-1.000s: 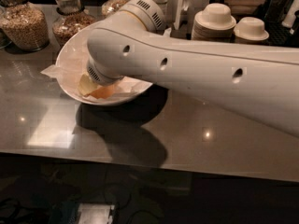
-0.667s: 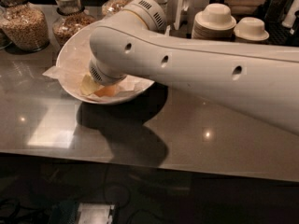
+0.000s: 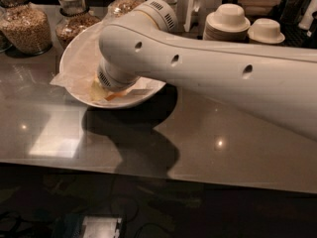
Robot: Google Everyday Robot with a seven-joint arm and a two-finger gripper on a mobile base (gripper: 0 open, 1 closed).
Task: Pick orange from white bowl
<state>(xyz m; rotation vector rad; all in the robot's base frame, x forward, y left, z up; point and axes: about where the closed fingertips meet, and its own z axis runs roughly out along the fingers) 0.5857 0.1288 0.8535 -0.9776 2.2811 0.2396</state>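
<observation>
Dark grey polished stone countertop (image 3: pixel 237 148) fills most of the view, with spots of lamp glare on it.

Robot's thick cream-white arm (image 3: pixel 223 78) enters from the right and runs across to the upper left, with round holes along its side. It bends downward at a vented joint. A broad dark shadow (image 3: pixel 133 133) lies on the counter below it.

Large, wide, shallow glossy white bowl (image 3: pixel 130 102) stands on the counter at upper left, lined with crumpled white paper (image 3: pixel 81 68) that sticks out over the left rim.

Gripper (image 3: pixel 101 89) is down inside this bowl at its near side, tucked beneath the arm's round wrist. Most of it is hidden by the wrist. Wide, narrow or holding: cannot tell.

Behind the bowl are three clear glass jars of brown grain: left (image 3: pixel 27 26), middle (image 3: pixel 74 16), back (image 3: pixel 124 1).

At upper right are two stacks of upturned white bowls.

Orange (image 3: pixel 113 96): only a thin orange sliver shows, in the white bowl on the paper, right under the wrist and close against the gripper.
</observation>
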